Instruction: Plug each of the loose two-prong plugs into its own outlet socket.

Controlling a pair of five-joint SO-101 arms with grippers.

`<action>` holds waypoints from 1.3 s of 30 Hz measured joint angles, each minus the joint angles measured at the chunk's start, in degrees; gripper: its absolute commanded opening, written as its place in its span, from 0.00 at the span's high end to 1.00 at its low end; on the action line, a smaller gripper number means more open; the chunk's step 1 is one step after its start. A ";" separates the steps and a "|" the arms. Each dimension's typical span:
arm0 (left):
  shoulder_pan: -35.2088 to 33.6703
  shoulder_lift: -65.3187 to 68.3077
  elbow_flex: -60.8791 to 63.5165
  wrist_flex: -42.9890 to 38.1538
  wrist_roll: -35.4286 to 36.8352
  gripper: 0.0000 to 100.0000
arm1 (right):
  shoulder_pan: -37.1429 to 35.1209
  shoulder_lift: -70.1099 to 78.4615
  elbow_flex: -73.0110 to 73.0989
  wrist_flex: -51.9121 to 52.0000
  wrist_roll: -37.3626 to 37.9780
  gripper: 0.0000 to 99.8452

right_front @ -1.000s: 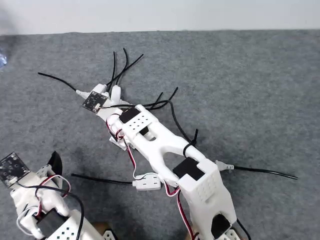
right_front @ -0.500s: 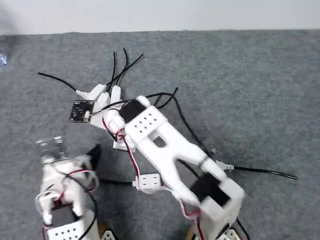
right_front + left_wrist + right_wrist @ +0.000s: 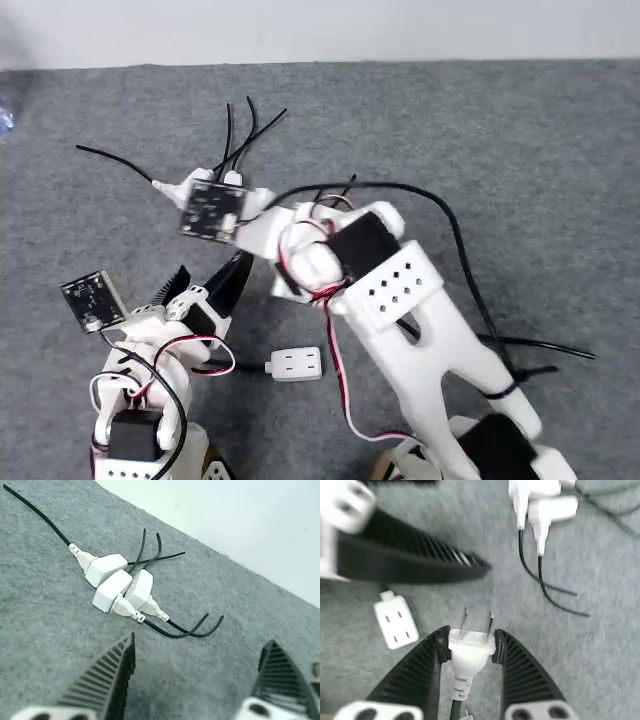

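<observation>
Right pincer [image 3: 470, 634] clamped on a plug [image 3: 470, 650], prongs forward. Empty socket [image 3: 395, 620] lies near it on the worktop [image 3: 520, 150], unmated. Left pincer [image 3: 200, 645] spread wide, holding nothing. Cluster [image 3: 117, 577] of three sockets farther off looks already plugged. More than one pairing left, I judge.

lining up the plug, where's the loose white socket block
In the high view the white rectangular socket block lies on the grey carpet at lower centre, right of the left gripper.

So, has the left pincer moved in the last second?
Yes. The left pincer has swung rightward, closer to the loose socket block, which has stayed put.
</observation>
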 measured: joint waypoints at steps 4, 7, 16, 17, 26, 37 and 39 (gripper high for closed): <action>-0.88 0.00 0.00 0.00 0.09 0.63 | 1.93 -2.64 12.22 -8.53 1.05 0.99; -0.79 0.00 0.00 -0.44 0.18 0.63 | 1.85 -3.25 17.85 -14.24 1.05 0.99; 7.12 0.00 0.88 -1.93 0.35 0.63 | 1.85 -2.55 19.69 -21.54 1.05 0.99; 7.56 0.00 1.67 -1.93 0.35 0.63 | 1.76 -2.64 19.69 -21.54 1.05 0.99; 8.09 0.00 2.02 -2.11 0.35 0.63 | -1.58 -9.23 19.08 -17.58 0.35 0.99; 8.62 -0.26 1.76 -2.64 0.70 0.63 | -2.02 -15.21 16.88 -10.99 0.09 0.99; 8.62 -0.26 1.67 -2.64 0.70 0.63 | -2.02 -15.91 16.88 -10.55 0.09 0.99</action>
